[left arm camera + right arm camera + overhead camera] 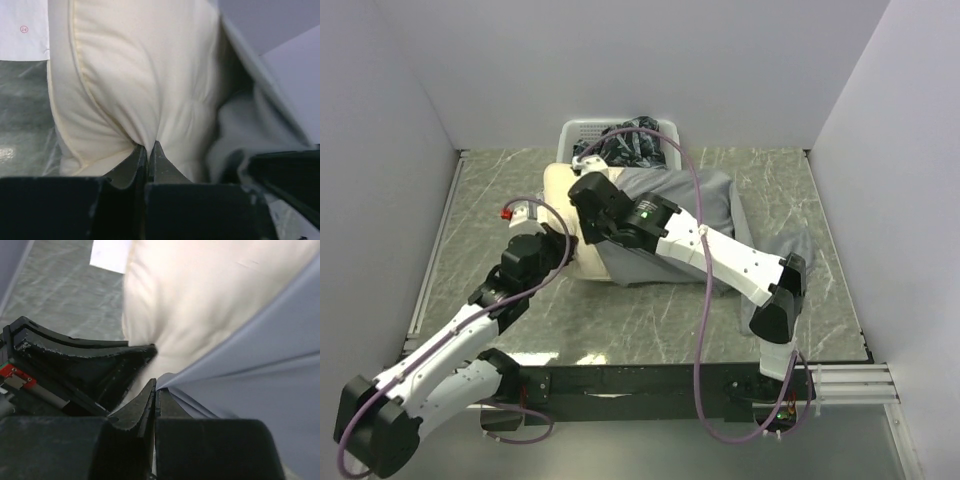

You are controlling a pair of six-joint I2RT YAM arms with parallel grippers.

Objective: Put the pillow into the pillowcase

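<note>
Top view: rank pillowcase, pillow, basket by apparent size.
1. pillowcase
2. basket and pillow: what shows looks about alike. The pillow is mostly covered, so these two stay unranked.

Setting: a robotics lab test cell, not a home. Plain white panels (380, 150) are boxing in the grey marbled worktop (650, 320) at the left, top and right of the overhead frame. Two white-and-black arms, the left arm (450, 340) and the right arm (720, 255), are sitting on a black rail (640, 385) along the bottom edge. A purple cable (700, 330) is looping loose over the surface. Bare aluminium extrusion (850, 380) is showing at lower right. A green status light (645, 213) is glowing on the right arm. A red circled number (24, 29) is marking a white label, upper left of the left wrist view.
</note>
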